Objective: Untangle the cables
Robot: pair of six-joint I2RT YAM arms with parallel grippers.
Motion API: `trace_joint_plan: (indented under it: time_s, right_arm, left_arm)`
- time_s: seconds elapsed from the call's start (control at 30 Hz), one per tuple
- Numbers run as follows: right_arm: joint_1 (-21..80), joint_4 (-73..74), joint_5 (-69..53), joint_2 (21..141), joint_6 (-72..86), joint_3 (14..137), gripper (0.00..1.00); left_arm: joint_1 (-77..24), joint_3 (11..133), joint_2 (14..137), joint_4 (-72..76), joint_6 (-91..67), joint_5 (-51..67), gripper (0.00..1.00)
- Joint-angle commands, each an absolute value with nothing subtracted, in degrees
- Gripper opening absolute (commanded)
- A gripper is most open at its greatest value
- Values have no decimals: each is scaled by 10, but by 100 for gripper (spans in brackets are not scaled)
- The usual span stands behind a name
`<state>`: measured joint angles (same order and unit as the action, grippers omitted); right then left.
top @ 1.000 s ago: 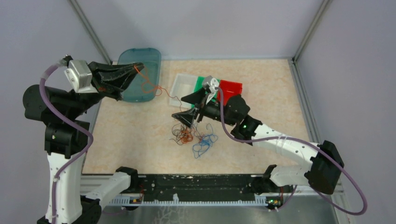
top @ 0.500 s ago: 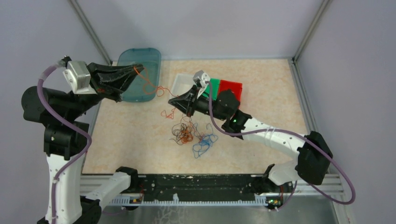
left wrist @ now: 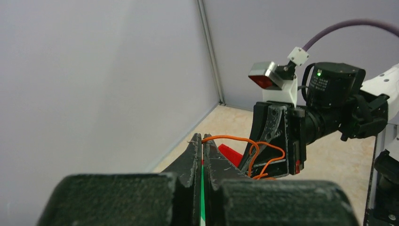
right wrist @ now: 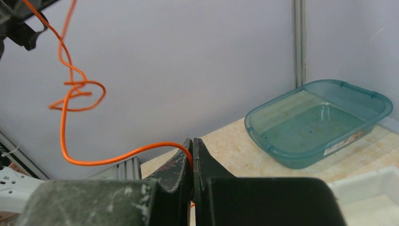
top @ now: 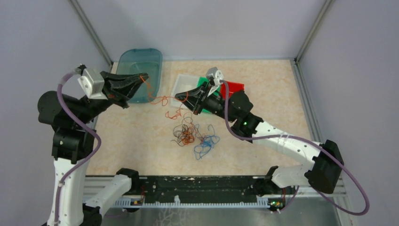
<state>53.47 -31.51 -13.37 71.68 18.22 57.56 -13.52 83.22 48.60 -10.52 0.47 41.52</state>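
Note:
The cables are thin curly wires. A tangle of dark [top: 180, 134], red-orange [top: 188, 136] and blue [top: 207, 143] wires lies mid-table. One orange cable [top: 162, 99] is lifted off it and strung between both grippers. My left gripper [top: 145, 76] is shut on one end of that cable [left wrist: 244, 141], with its jaws pressed together at the tip [left wrist: 203, 137]. My right gripper [top: 178, 96] is shut on the same orange cable [right wrist: 113, 157], which enters between its tips [right wrist: 192, 141]. A kinked loop [right wrist: 77, 92] hangs in the span between them.
A teal bin [top: 136, 63] stands at the back left, just behind the left gripper. White [top: 184, 84], green [top: 203, 81] and red [top: 234, 87] small bins sit behind the right gripper. Grey walls enclose the table on three sides.
My right gripper has shut on the orange cable and risen a little. My left arm has lowered a little, still gripping its end.

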Motion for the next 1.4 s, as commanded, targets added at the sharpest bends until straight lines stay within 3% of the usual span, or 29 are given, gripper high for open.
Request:
trace_joint_plan:
  time_s: [0.0,0.07,0.17,0.27,0.33,0.37,0.83,1.37]
  right_arm:
    - [527,-327,-125,699,205,610,0]
    - [521,-323,-124,703,215,615,0]
    - [510,-292,-93,720,228,634,0]
    - [489,-259,-72,739,231,655,0]
    - [472,-252,-71,749,232,663,0]
    - [463,-250,-69,753,229,665,0]
    - [310,-179,-6,753,178,647,0]
    - [261,-160,46,755,142,629,0]
  left_arm:
    - [-138,795,475,-108,3,403,0]
    - [-138,772,475,-101,-3,402,3]
    - [-138,744,502,-101,-18,399,19]
    - [-138,745,552,-126,-26,393,53]
    - [-138,768,591,-166,-20,393,95]
    - [-138,785,609,-189,-12,393,99]
    - [-138,831,645,-377,140,326,99]
    - [-138,813,608,-389,145,302,99]
